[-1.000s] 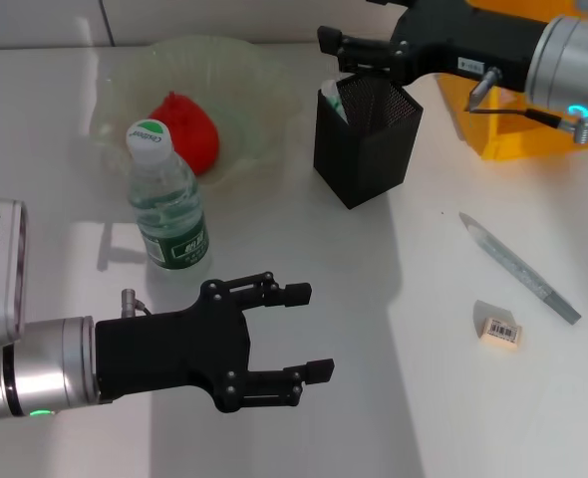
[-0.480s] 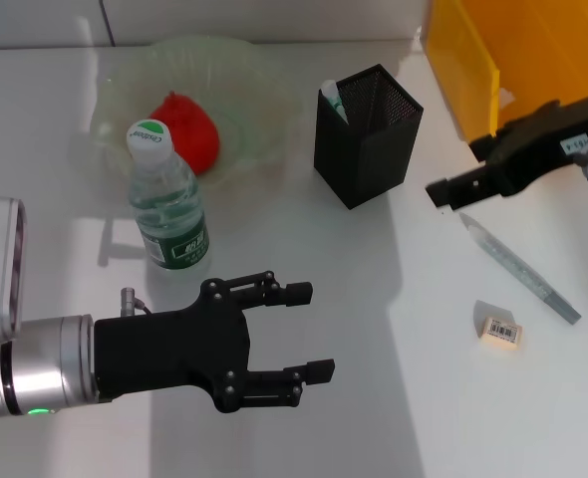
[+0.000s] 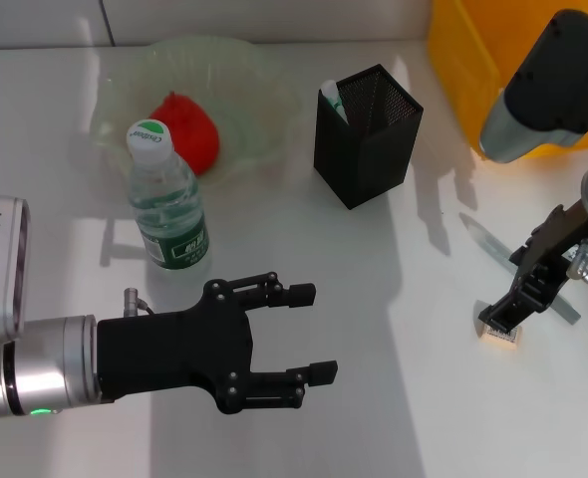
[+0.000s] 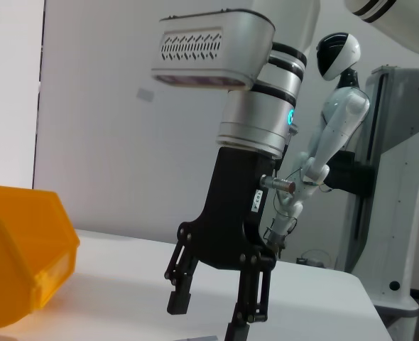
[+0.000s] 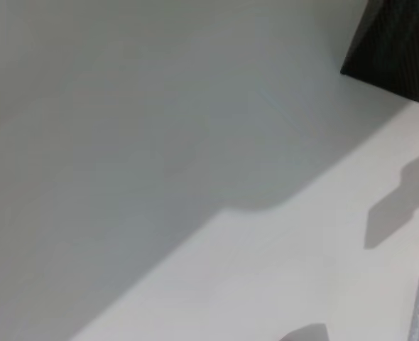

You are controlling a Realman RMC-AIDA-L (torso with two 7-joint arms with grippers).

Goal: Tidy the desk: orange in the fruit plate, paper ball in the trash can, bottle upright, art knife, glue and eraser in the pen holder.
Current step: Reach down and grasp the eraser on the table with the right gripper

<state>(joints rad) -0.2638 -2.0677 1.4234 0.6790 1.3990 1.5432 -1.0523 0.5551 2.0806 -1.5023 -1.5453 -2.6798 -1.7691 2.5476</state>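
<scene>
On the worktop (image 3: 374, 279), at the robot's right, the eraser (image 3: 500, 333) lies flat directly beneath the right pincer (image 3: 513, 311); the art knife (image 3: 493, 242) lies just beside it, partly hidden by the arm.

Handling, by judgement:
- Eraser: a small, light, slightly yielding block. Grip it across its two longer side faces; it may skid on the smooth surface if only one finger makes contact.
- Art knife: thin, stiff and low-lying. Take it across the middle of the handle.

Right arm pose: the forearm comes in from the yellow bin (image 3: 473, 70) side and the wrist points steeply down, fingertips at or just above the eraser. The left wrist view shows its fingers (image 4: 180, 291) parted wide, holding nothing.

Left arm pose: the left pincer (image 3: 309, 334) hangs low over the near worktop, level, fingers spread wide and empty, near the upright bottle (image 3: 164, 204).

Destination: the pen holder (image 3: 366, 134) stands well apart, beyond the eraser.
</scene>
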